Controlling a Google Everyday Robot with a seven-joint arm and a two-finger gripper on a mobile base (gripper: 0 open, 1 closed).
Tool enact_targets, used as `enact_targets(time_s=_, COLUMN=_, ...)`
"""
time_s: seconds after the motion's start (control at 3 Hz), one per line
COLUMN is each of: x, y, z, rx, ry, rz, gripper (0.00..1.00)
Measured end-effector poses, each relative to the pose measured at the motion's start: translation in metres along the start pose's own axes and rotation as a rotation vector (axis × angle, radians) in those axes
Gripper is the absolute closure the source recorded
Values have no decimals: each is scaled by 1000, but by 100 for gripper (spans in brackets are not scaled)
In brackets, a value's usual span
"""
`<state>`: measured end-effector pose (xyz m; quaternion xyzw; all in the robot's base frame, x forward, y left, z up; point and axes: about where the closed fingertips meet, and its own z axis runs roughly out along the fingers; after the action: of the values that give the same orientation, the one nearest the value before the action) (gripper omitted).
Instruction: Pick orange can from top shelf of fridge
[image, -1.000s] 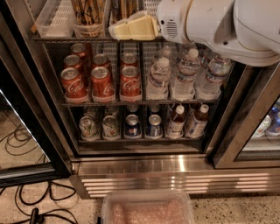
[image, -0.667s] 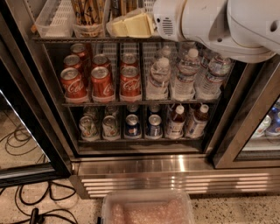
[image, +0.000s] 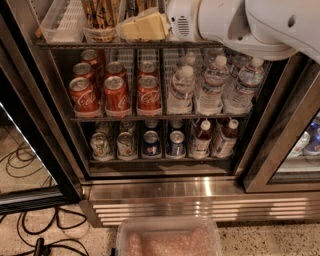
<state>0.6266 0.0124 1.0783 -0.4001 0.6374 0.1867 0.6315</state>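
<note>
Gripper (image: 142, 26) at the level of the top shelf (image: 70, 45) of the fridge (image: 165, 190), aimed toward the left of the view; apart or together, cannot tell. Orange can (image: 100, 14) just beside, further left, in a clear tray (image: 100, 36). Upright, long axis vertical, top out of view. Likely only a short sideways reach needed.

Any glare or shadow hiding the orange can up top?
Camera view: no glare on the tall orange-tan streaked can; it is lit, but the frame's top edge crops it. The cream end effector hangs just right of it over the grey wire top shelf. Glare streaks the ribbed steel base.
</note>
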Motion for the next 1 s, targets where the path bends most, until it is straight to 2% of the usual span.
enact_targets(time_s=0.33, x=3, y=-3, z=13, rx=-23, ry=10, rz=8, gripper=20)
enact_targets(time_s=0.67, x=3, y=-5, z=23, rx=-43, ry=15, rz=10, gripper=26)
enact_targets(time_s=1.0, x=3, y=-4, z=24, rx=-44, ry=15, rz=10, gripper=45)
